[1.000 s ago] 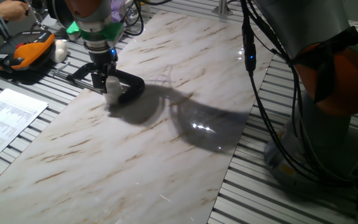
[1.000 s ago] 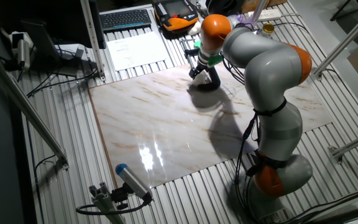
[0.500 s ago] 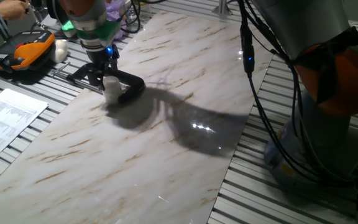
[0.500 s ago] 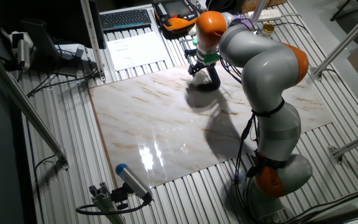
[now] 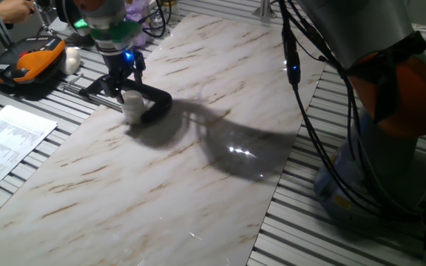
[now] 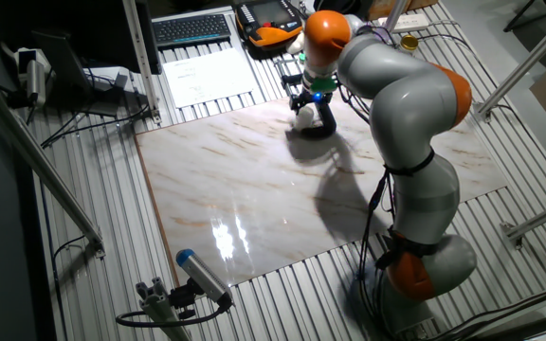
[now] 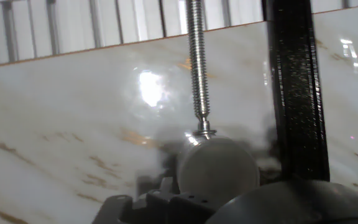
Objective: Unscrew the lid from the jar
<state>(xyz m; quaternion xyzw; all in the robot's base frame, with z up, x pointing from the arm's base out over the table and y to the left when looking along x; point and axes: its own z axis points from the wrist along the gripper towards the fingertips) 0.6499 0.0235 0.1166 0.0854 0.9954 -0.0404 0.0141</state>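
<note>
The jar is small, whitish and upright on the marble slab, held in a black screw clamp. Its lid is a round whitish disc in the hand view, still on the jar, with the clamp screw pressing against its side. My gripper hovers just above the jar top, its two dark fingers standing apart and not touching the lid. In the other fixed view the gripper is over the jar at the slab's far edge.
An orange and black device and a white rounded lump lie beyond the slab's edge. Printed papers lie to the left. The clamp's black bar runs beside the jar. My arm's base stands at the right.
My gripper was down around the jar's top; it has since risen a little and turned, so the whitish top now shows below the fingers. The jar and clamp have not moved.
</note>
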